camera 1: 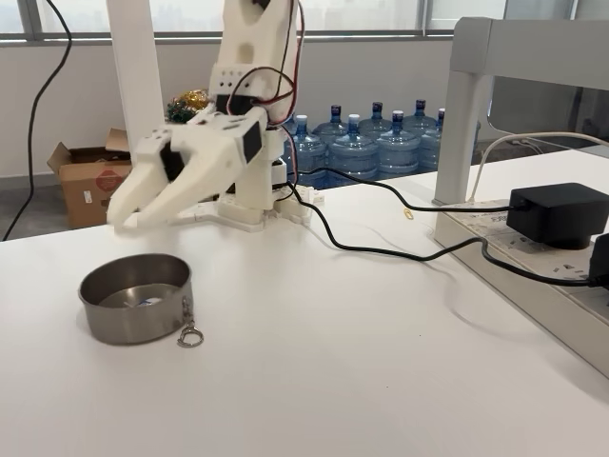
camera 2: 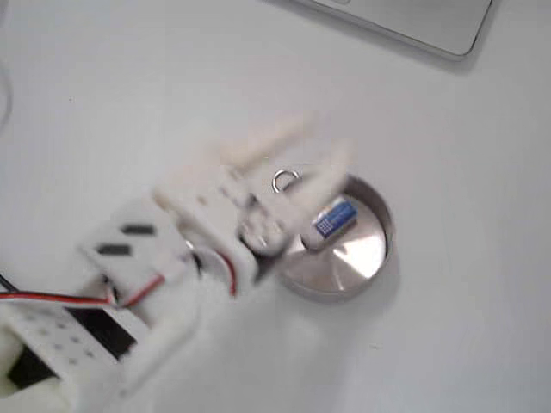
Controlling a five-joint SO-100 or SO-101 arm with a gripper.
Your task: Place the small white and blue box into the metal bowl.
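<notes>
The metal bowl stands on the white table at the front left, with a keyring hanging from its rim. In a fixed view from above, the small white and blue box lies on its side inside the bowl, near the rim. From the side only a blue speck of the box peeks over the rim. My white gripper hovers above and behind the bowl, open, with nothing between its fingers. From above, the gripper is blurred and partly covers the bowl's left edge.
A black power adapter and black cables lie at the right by a white frame post. Water bottles and a cardboard box stand on the floor behind. A grey flat device lies at the top edge.
</notes>
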